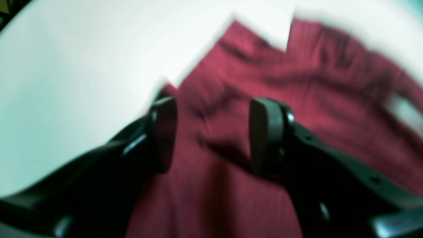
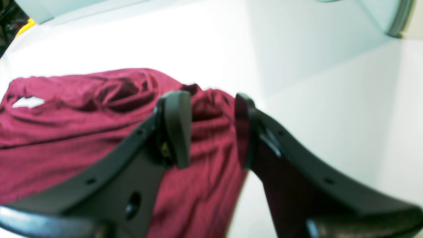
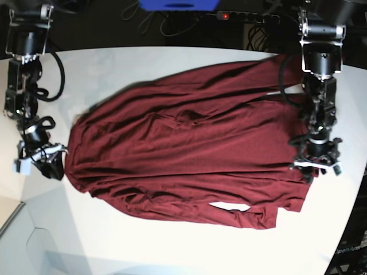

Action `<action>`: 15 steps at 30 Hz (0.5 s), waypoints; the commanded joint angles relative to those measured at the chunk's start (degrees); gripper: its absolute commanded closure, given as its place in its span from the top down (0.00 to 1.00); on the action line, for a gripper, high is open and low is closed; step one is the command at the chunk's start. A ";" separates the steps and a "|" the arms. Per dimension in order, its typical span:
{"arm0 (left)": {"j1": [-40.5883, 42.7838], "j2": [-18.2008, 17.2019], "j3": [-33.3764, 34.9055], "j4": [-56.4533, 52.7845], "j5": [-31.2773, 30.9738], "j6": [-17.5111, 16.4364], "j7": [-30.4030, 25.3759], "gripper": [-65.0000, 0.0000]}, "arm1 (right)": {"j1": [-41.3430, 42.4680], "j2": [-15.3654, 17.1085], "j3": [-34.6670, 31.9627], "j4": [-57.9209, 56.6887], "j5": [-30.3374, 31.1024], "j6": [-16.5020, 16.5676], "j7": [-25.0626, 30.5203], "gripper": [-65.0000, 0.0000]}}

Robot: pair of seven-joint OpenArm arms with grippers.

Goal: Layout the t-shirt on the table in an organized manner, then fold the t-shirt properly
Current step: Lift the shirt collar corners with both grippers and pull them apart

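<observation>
We see a maroon shirt spread, wrinkled, on a white desk. A power strip and cables lie behind. Both tools, left and right, gape half-wide over its ends, holding nothing.

Black power strip with red light, perhaps a blue box, tangled cables

Heavily blurred in the left wrist view: t-shirt folds and far edges. Cut off at six o'clock in both wrist views. Hidden under cloth: much of the table.
</observation>
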State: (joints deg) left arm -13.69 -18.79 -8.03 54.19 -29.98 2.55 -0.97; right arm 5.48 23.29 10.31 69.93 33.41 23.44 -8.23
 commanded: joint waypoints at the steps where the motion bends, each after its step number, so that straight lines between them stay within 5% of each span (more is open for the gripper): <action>1: 0.02 -0.86 -1.68 3.08 0.04 -0.22 0.31 0.52 | -0.16 0.93 0.99 2.02 0.83 0.25 1.50 0.35; 11: 21.03 4.24 -13.99 38.68 0.57 -0.30 20.18 0.52 | -11.67 -3.73 8.20 9.94 0.83 0.43 1.50 0.35; 15: 30.53 5.64 -17.07 47.74 0.75 -0.30 23.87 0.52 | -15.10 -5.22 9.08 11.87 0.83 0.51 1.50 0.39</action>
State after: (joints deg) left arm 17.28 -12.43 -24.71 101.25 -29.04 2.11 23.97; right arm -10.22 17.26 19.05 80.64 33.26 23.18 -8.38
